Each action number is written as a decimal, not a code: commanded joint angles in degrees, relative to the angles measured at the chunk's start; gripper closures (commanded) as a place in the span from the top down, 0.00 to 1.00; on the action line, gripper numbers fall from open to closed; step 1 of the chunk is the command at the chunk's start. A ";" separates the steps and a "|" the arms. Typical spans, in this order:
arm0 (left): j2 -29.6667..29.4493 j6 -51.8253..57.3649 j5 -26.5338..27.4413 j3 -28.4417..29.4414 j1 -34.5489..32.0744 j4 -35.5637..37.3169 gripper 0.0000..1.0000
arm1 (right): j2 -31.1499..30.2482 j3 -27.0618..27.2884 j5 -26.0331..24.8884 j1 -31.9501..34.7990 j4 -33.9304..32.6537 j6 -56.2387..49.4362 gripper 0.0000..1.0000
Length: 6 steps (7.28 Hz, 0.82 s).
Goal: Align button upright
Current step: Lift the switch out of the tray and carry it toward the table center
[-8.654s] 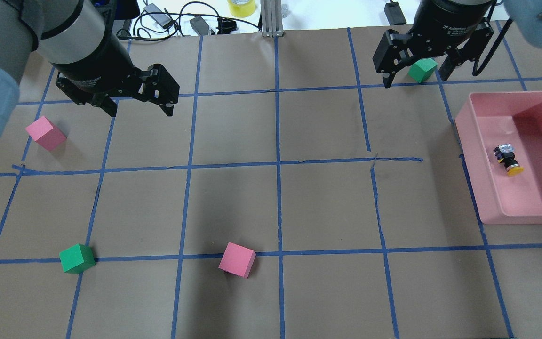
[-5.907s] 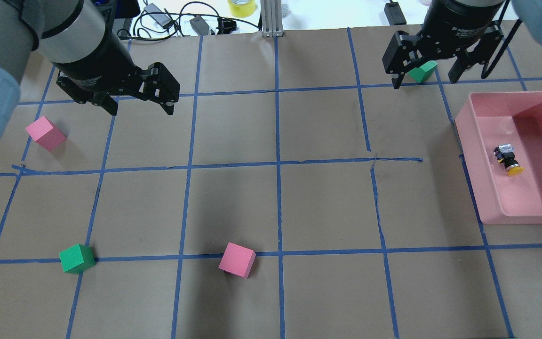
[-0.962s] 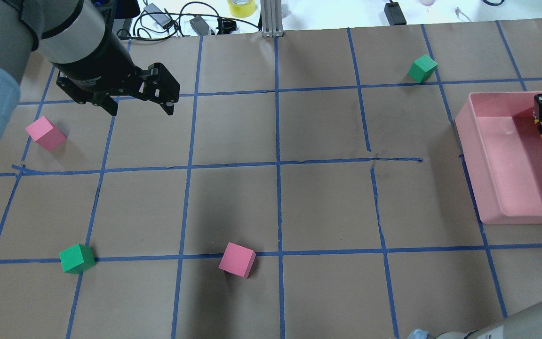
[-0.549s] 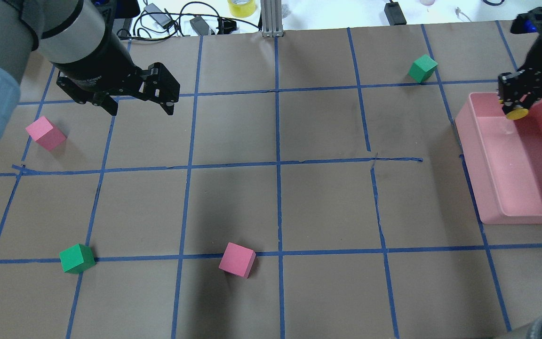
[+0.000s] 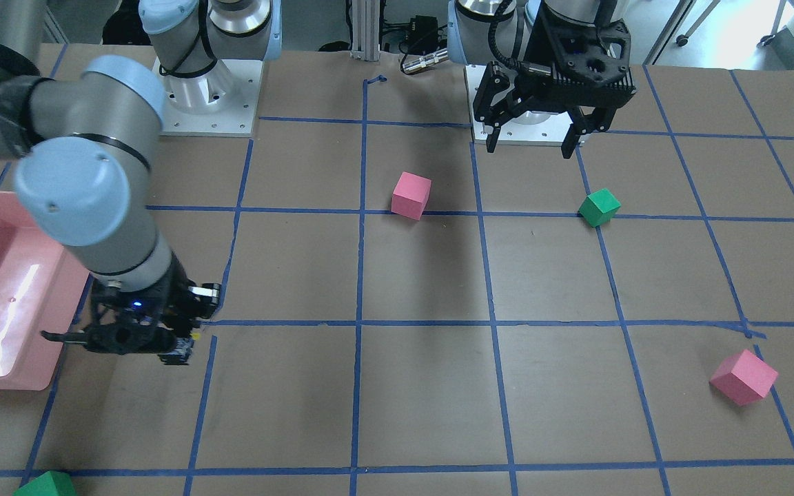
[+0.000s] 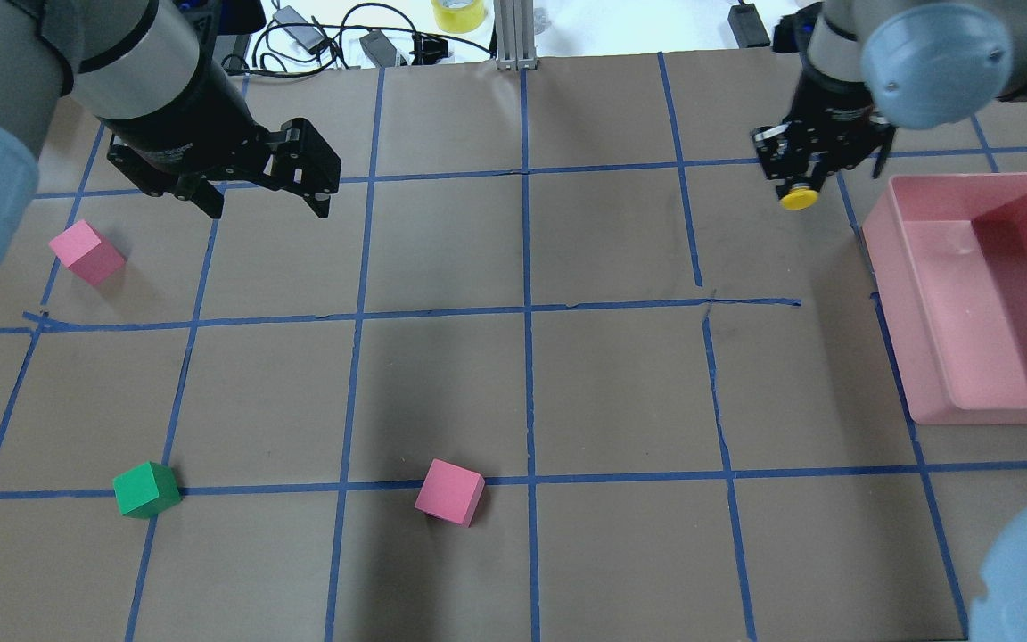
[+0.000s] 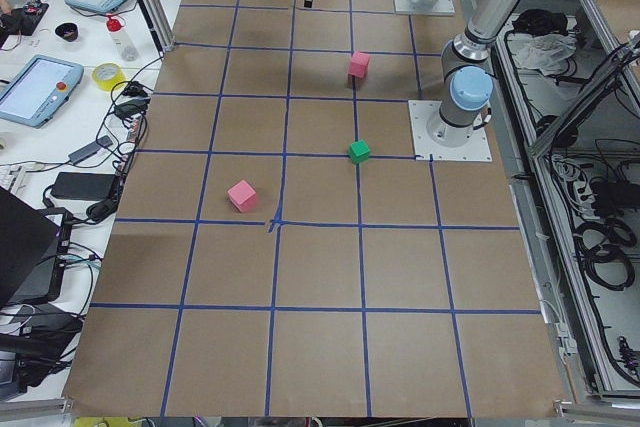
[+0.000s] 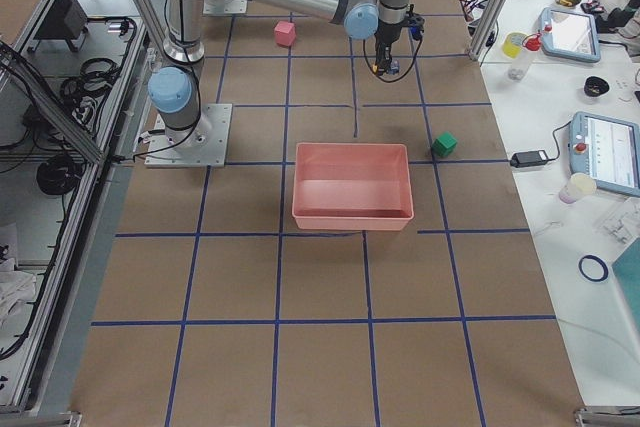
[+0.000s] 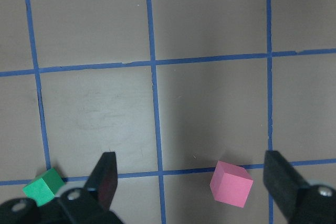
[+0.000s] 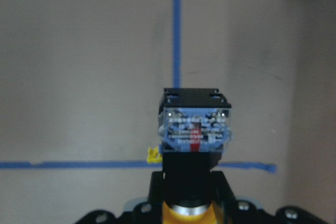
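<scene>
My right gripper (image 6: 801, 174) is shut on the button (image 6: 799, 198), whose yellow cap sticks out below the fingers in the overhead view. It holds the button over the brown table, just left of the pink bin (image 6: 892, 312). In the right wrist view the button's black-and-clear base (image 10: 195, 129) points away from the camera, with the yellow cap near the bottom edge. In the front view the same gripper (image 5: 163, 344) is low by the bin's corner. My left gripper (image 6: 268, 205) is open and empty at the back left.
Pink cubes (image 6: 86, 252) (image 6: 449, 492) and a green cube (image 6: 146, 489) lie on the table. Another green cube (image 8: 444, 143) sits near the bin, hidden by my right arm in the overhead view. The bin holds nothing. Cables lie beyond the far edge.
My right gripper has picked the button up out of the pink bin. It has carried it left, past the bin's rim and over the table. The left arm has not moved.
</scene>
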 commanded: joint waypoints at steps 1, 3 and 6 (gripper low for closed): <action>0.00 0.00 0.00 0.00 0.00 0.00 1.00 | 8.59 -2.26 1.77 7.81 -8.72 8.52 0.00; 0.00 0.00 0.00 0.00 0.00 0.00 1.00 | 11.42 -4.90 5.73 11.15 -9.78 16.61 0.00; 0.00 0.00 0.00 0.00 0.00 0.00 1.00 | 15.47 -5.88 6.61 15.47 -12.77 21.48 0.00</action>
